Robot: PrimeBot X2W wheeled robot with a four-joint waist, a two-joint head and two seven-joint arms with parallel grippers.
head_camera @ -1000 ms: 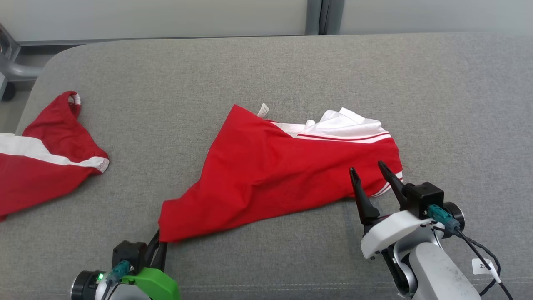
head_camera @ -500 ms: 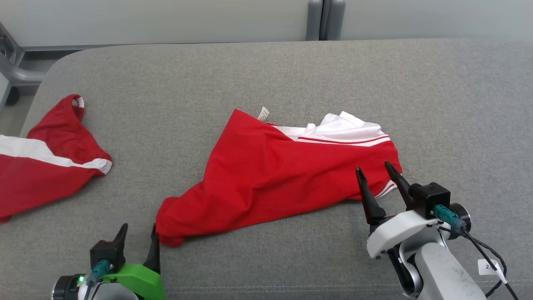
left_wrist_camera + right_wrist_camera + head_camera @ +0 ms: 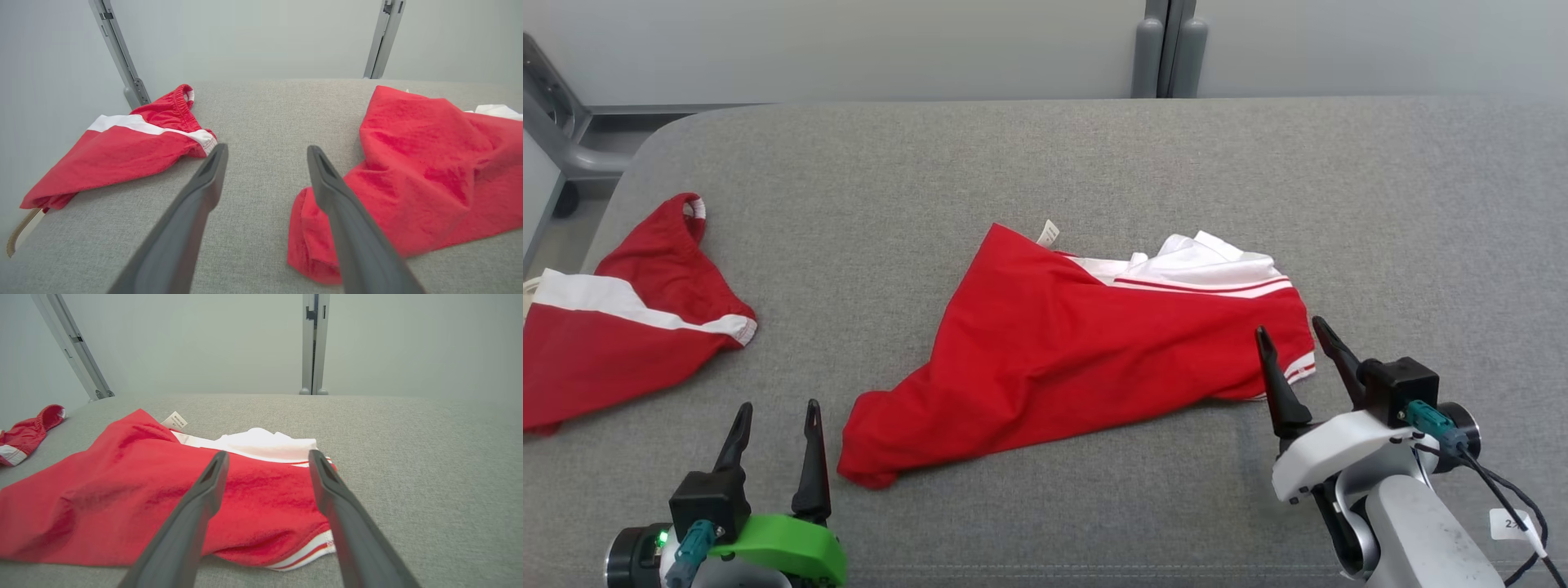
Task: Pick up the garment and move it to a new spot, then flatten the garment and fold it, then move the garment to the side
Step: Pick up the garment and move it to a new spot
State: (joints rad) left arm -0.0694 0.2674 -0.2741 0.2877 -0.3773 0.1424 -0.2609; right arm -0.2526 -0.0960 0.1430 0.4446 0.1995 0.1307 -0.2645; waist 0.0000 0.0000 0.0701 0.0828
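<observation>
Currently: garment (image 3: 1094, 359) lies rumpled and unfolded, placement apparently done; left gripper (image 3: 778, 405) and right gripper (image 3: 1289, 327) both spread, empty; flattening, folding, side move outstanding.

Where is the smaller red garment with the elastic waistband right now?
Head view: the smaller red garment lies at the left edge of the grey cushion, well left of the larger red garment and beyond the left gripper, touching neither.

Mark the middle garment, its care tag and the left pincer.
middle garment (image 3: 1078, 351), head view, red front panel.
care tag (image 3: 1049, 233), head view, white tag's centre.
left pincer (image 3: 778, 405), head view, midway between fingertips.
</observation>
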